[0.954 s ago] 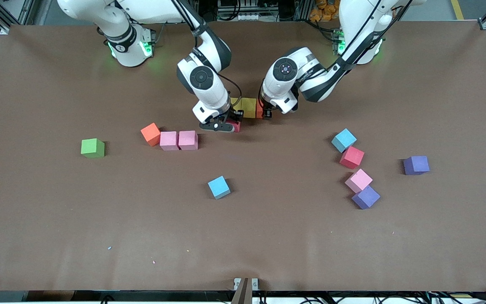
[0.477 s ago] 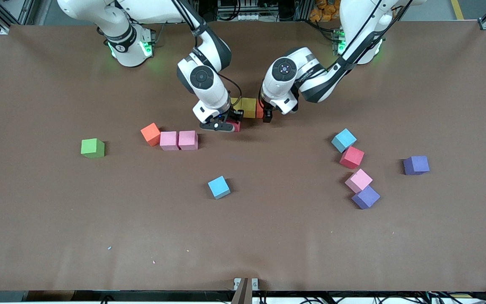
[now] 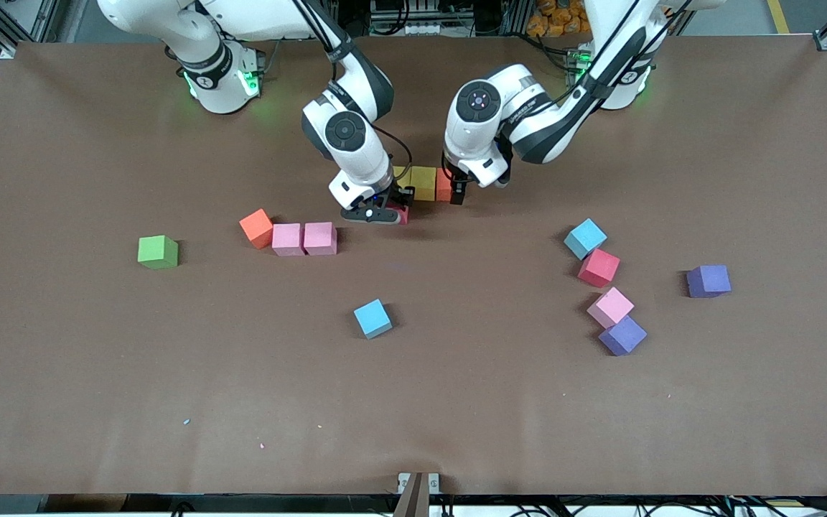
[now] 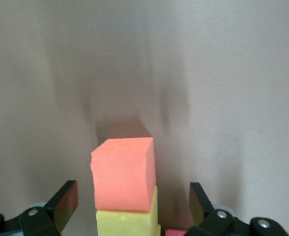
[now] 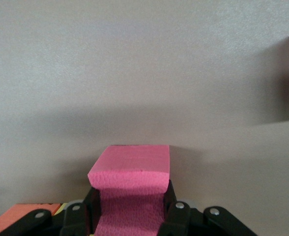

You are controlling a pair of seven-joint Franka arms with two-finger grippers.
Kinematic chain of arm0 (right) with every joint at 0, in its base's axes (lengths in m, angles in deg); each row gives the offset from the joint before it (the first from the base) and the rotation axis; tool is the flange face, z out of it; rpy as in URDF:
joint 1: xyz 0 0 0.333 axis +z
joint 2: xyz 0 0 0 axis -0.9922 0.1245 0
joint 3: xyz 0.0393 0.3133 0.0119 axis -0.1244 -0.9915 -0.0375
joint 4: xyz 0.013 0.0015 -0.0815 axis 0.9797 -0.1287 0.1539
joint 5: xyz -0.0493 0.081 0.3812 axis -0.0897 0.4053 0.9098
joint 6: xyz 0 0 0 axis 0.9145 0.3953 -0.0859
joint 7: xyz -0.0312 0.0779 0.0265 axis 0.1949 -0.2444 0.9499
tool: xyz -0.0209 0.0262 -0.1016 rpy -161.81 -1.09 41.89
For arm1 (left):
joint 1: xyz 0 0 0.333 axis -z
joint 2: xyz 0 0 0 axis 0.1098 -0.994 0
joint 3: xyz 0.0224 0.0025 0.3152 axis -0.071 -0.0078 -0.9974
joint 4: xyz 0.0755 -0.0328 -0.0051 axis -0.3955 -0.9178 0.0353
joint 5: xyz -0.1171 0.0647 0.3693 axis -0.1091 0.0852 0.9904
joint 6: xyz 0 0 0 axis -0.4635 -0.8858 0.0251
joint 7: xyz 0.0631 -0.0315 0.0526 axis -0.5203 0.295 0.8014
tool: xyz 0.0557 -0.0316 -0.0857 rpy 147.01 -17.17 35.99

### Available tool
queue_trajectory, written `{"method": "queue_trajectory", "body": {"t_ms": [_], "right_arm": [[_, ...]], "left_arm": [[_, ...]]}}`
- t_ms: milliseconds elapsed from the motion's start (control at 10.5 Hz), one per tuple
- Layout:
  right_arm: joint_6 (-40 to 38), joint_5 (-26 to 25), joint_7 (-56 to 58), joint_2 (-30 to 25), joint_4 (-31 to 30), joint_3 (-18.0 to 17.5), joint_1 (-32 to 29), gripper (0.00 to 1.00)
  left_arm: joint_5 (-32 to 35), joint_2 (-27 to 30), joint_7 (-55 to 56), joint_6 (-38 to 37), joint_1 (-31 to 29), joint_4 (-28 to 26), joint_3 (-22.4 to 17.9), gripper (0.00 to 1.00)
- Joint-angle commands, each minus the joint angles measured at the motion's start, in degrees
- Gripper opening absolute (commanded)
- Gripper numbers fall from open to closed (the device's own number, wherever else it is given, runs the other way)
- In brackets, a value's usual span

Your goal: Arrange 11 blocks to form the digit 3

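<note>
Clock read on the front view, 12 toward the arm bases.

- Green cube [image 3: 158, 252] sits alone toward the right arm's end of the table [image 3: 97, 373].
- Orange cube [image 3: 256, 228] is at 3 o'clock of it, well apart, turned slightly. The pink pair [image 3: 304, 239] is side by side and touching; its nearest cube meets the orange cube at about 4 o'clock.
- Light blue cube [image 3: 372, 318] lies alone at about 5 o'clock of the pink pair.
- Right gripper [image 3: 383, 210] [image 5: 130, 216] is down low at table centre, fingers pinching a crimson cube [image 3: 403, 214] [image 5: 130, 179]. Cannot tell if the cube rests on the table.
- Row started at about 1 o'clock of the crimson cube, just beside it: two yellow cubes [image 3: 424, 183], then a salmon-red cube [image 3: 442, 185] [image 4: 124, 174] touching at 3 o'clock of them.
- Left gripper [image 3: 456, 192] [image 4: 132, 206] is low over the salmon-red end of the row, fingers [image 4: 66, 204] spread wide on either side, not touching the cube.
- Cluster at 4 o'clock of the left gripper: second light blue cube [image 3: 585, 238]; red cube [image 3: 598, 268] touching at its 5 o'clock; pink cube [image 3: 610, 307] near; purple cube [image 3: 622, 335] touching the pink cube at 5 o'clock.
- Second purple cube [image 3: 708, 281] lies alone at 3 o'clock of the red cube.
</note>
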Motion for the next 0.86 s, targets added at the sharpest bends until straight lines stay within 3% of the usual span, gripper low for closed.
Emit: {"method": "queue_trajectory", "body": {"t_ms": [0, 286, 763], "right_arm": [[0.8, -1.0, -0.7, 0.6, 0.6, -0.1, 0.1, 0.00], [0.9, -1.0, -0.7, 0.9, 0.7, -0.2, 0.6, 0.00], [0.8, -1.1, -0.7, 1.0, 0.7, -0.2, 0.8, 0.00]], "left_arm": [[0.9, 0.2, -6.7, -6.3, -0.7, 5.2, -0.4, 1.00], [1.6, -1.2, -16.4, -13.3, -0.8, 11.9, -2.4, 1.00], [4.4, -1.6, -37.8, -14.9, -0.7, 18.2, -11.7, 1.00]]}}
